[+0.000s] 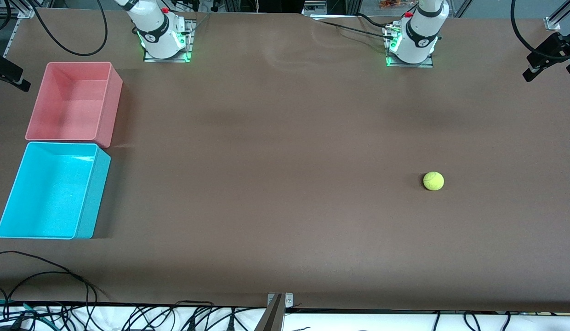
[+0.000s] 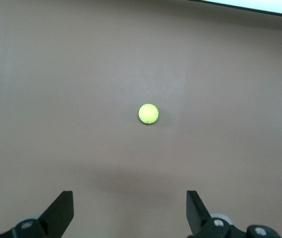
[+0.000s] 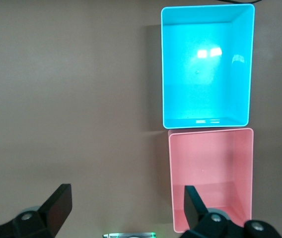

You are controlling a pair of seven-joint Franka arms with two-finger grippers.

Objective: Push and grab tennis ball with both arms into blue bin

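Note:
The tennis ball (image 1: 433, 180) lies on the brown table toward the left arm's end, nearer the front camera than the left arm's base (image 1: 416, 39). It also shows in the left wrist view (image 2: 148, 113). My left gripper (image 2: 129, 199) is open and empty, high over the table, apart from the ball. The blue bin (image 1: 50, 193) stands empty at the right arm's end and shows in the right wrist view (image 3: 205, 64). My right gripper (image 3: 127, 194) is open and empty, high over the table near its base (image 1: 163, 37). Both grippers show in part in the front view.
A pink bin (image 1: 69, 101) of the same size stands against the blue bin, farther from the front camera; it also shows in the right wrist view (image 3: 205, 173). Black cables (image 1: 46, 276) lie at the table's front edge. The left gripper's black fingers hang at the left arm's end.

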